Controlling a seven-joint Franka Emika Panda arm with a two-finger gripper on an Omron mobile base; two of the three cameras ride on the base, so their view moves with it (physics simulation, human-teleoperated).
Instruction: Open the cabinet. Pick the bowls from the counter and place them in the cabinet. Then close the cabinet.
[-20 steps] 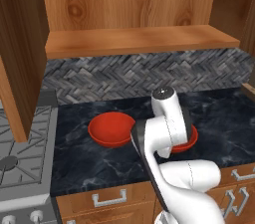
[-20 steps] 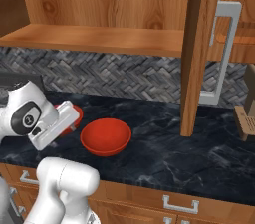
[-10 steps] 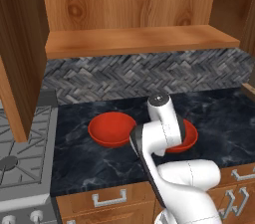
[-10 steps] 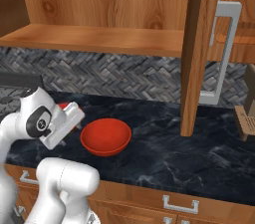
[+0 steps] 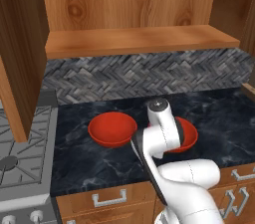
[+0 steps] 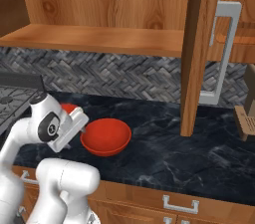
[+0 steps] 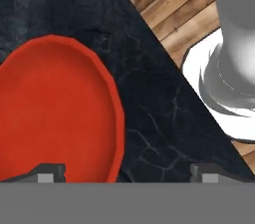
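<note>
The cabinet (image 5: 139,39) stands open, its left door (image 5: 20,54) and right door (image 6: 199,49) swung out and its wooden shelf bare. Two red bowls sit on the dark counter (image 5: 84,158): the left bowl (image 5: 112,128) and the right bowl (image 5: 188,134), which my arm partly covers. The right bowl (image 6: 105,136) has my hand at its left rim in the right base view, with the other bowl (image 6: 68,108) peeking out behind the arm. My gripper (image 7: 127,174) is open and points down over the right bowl's rim (image 7: 117,113), one fingertip above the bowl's inside and the other above the counter (image 7: 154,98).
A grey gas stove (image 5: 20,158) borders the counter on the left. Drawers with small silver handles (image 5: 107,199) run under the counter's front edge. The open right door's bar handle (image 6: 224,49) hangs over the counter. A wooden object (image 6: 245,118) stands at the far right.
My hand has swung to the right and sunk lower, closing in on the right bowl's rim. The jaws stay open. Neither bowl has moved.
</note>
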